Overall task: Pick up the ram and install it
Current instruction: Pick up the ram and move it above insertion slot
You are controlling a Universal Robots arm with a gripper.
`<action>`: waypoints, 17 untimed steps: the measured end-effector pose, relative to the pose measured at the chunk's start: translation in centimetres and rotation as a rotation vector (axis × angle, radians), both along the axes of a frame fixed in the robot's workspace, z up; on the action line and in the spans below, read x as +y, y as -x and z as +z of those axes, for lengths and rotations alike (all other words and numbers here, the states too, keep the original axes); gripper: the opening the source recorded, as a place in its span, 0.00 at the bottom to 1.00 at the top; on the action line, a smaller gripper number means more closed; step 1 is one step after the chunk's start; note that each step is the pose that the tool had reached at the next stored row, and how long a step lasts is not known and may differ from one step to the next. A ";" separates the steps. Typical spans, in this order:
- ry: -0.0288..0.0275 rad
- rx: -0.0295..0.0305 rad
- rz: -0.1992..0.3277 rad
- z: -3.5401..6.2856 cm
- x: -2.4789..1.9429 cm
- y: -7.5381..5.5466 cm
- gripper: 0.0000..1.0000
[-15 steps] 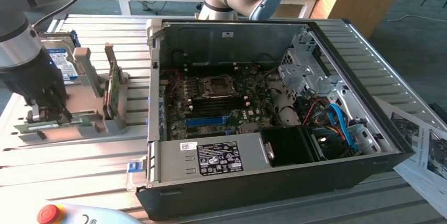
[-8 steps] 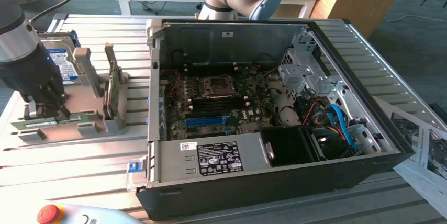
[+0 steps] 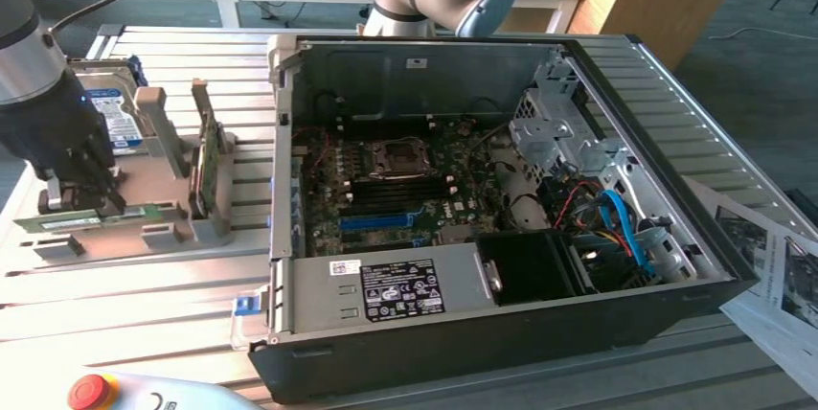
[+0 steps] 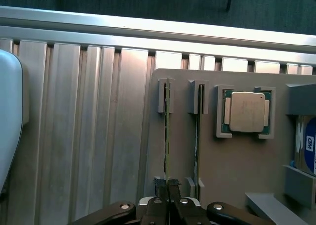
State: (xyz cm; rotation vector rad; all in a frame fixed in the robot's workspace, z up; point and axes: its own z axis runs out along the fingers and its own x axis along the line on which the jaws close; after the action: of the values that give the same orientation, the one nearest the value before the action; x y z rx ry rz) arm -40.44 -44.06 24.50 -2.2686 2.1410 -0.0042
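"Two thin green boards stand on edge, side by side, at the grey holder. Which one is the gripper on?"

"The ram, held above the slot nearest the holder's edge. In the wrist view its thin edge runs straight in between the two black fingers, and they are drawn in tight on it, one on each face. The other board sits in the next slot, untouched."

"Is the ram up out of its slot?"

"Yes. Its far end is up clear of the grey clip, and in the exterior view it hangs low and level over the holder's front with the gripper standing right on top of it."

"What else is around it?"

"A processor in a square recess past the second slot, then a hard drive at the holder's back. A broader green card stands on edge at the end toward the open computer case. The case stands at the exterior view's right, well apart from the gripper, with its motherboard bare and the blue slots facing up. Everything rests on the ribbed metal table."
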 end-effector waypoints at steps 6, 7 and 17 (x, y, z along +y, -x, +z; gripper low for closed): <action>0.0000 0.0003 -0.005 0.69 0.00 0.0 0.12; 0.0000 0.0005 -0.006 0.86 0.00 0.0 0.12; 0.0001 0.0029 -0.012 2.59 0.00 0.0 0.12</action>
State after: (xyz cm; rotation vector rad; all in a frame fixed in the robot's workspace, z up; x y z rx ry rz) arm -40.44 -44.06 27.10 -2.2570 2.1563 -0.0012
